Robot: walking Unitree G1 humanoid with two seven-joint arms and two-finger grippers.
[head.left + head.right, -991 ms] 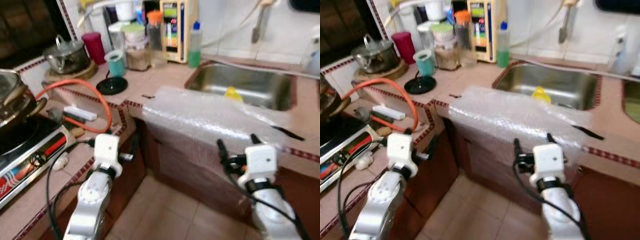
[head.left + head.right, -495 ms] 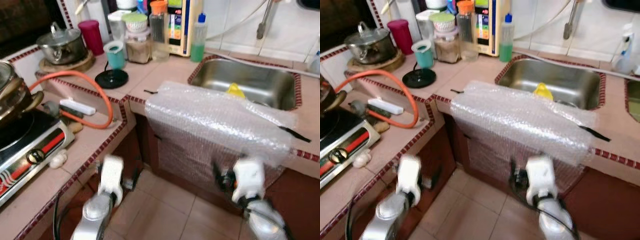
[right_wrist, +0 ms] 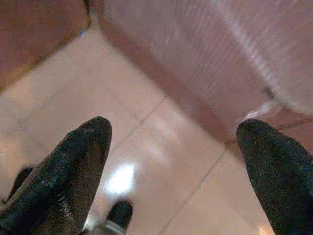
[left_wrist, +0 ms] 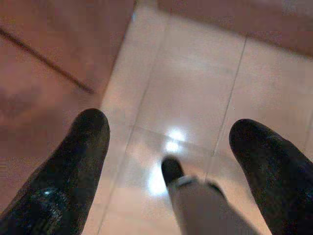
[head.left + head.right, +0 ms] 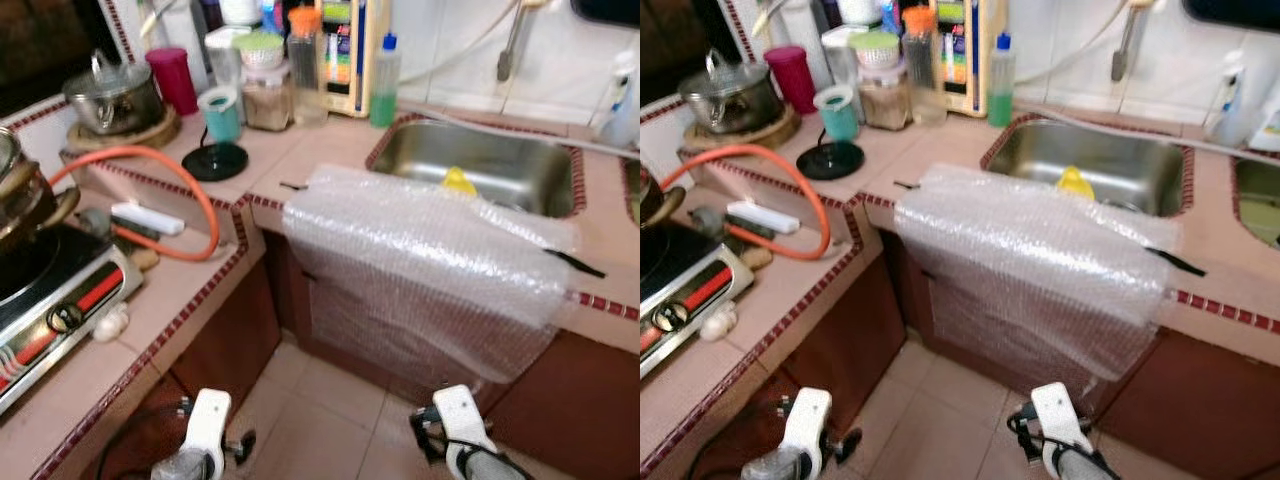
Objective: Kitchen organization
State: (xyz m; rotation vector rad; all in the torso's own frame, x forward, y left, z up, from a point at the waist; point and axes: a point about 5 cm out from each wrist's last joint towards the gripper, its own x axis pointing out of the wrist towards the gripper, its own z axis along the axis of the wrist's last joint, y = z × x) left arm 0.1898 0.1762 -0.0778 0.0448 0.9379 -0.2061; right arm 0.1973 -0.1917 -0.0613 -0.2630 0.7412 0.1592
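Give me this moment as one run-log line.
left gripper: open, low over floor | right gripper: open, low over floor | bubble wrap: draped over counter edge by sink | nothing held

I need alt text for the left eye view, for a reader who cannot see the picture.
A sheet of bubble wrap hangs over the front edge of a tiled kitchen counter, before a steel sink holding a yellow object. A stove, pots, jars and an orange hose stand to the left. Both arms hang low over the floor.
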